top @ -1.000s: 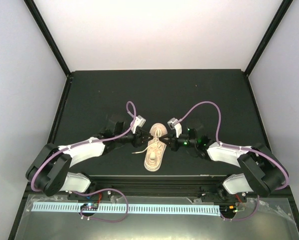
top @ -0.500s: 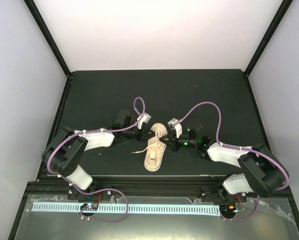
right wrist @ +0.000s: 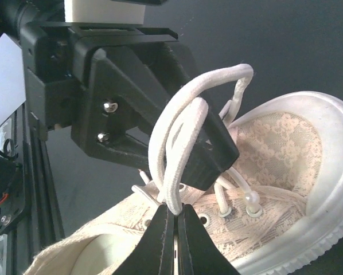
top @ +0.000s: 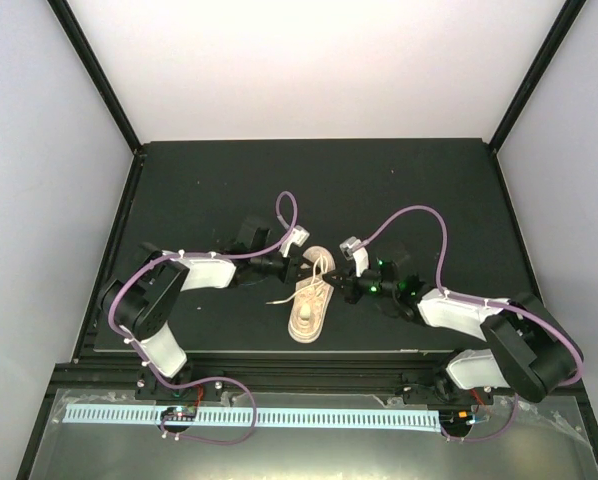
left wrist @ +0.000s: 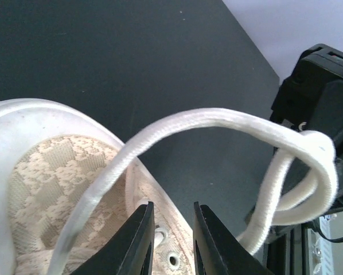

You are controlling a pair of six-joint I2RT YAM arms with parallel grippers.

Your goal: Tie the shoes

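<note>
The beige sneaker (top: 307,312) lies near the table's front edge, with its white toe cap (right wrist: 309,172) at the far end. My right gripper (right wrist: 172,211) is shut on the bottom of a cream lace loop (right wrist: 180,132) and holds it up over the eyelets; it also shows in the top view (top: 336,285). My left gripper (left wrist: 173,232) is open by a narrow gap over the shoe's eyelet row, with nothing between its fingers (left wrist: 138,243). It also shows in the top view (top: 300,268). In the right wrist view one left finger (right wrist: 214,152) pokes through the loop. The lace (left wrist: 217,119) arches ahead of it.
A loose lace end (top: 275,300) trails left of the shoe on the black table (top: 199,190). The right gripper's black body (left wrist: 326,86) sits close ahead of the left fingers. Purple cables (top: 419,215) arc above both arms.
My left arm has folded its elbow inward and its gripper has moved right, up to the laces and into the loop. The right gripper has stayed shut on the lace, shifting slightly.
</note>
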